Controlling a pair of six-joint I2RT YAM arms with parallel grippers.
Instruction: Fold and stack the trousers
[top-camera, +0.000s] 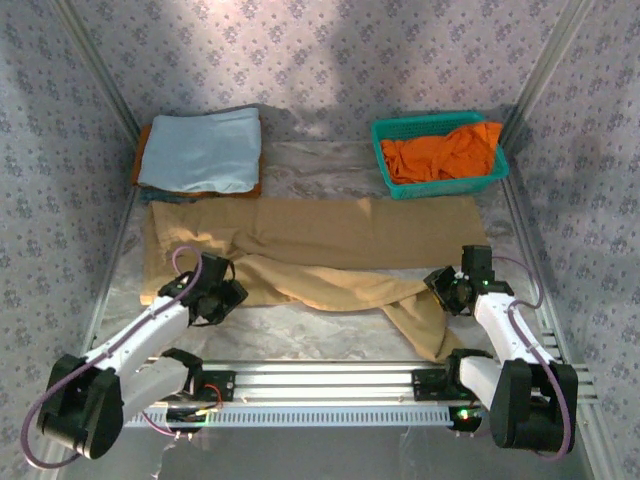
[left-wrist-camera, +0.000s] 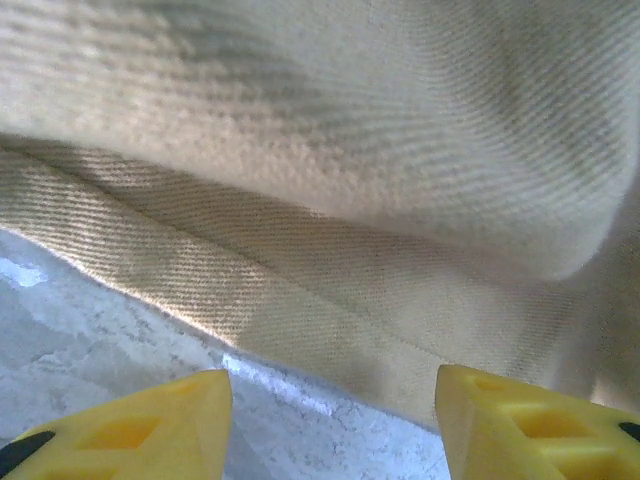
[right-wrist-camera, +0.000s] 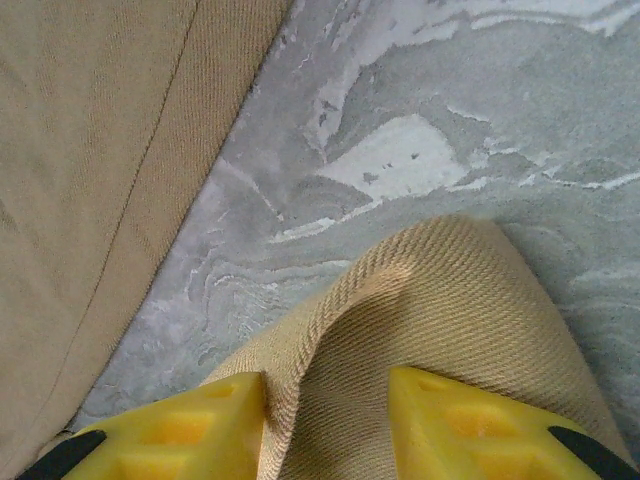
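Observation:
The tan trousers (top-camera: 330, 235) lie spread across the table. One leg runs straight along the back, the other slants toward the front right. My left gripper (top-camera: 220, 295) hovers low at the trousers' left end. In the left wrist view it (left-wrist-camera: 335, 425) stands open over bare table, with the trousers' hem (left-wrist-camera: 350, 300) just ahead of the yellow fingertips (left-wrist-camera: 150, 430). My right gripper (top-camera: 447, 290) is at the slanted leg's far end. In the right wrist view it (right-wrist-camera: 327, 425) is part open around a raised fold of the trousers (right-wrist-camera: 450, 300), and the other leg (right-wrist-camera: 90, 150) lies at the left.
A light blue folded cloth (top-camera: 203, 150) sits at the back left. A green basket (top-camera: 385, 160) holding an orange garment (top-camera: 445, 155) stands at the back right. Patterned walls close in both sides. An aluminium rail (top-camera: 320, 380) runs along the front by the arm bases.

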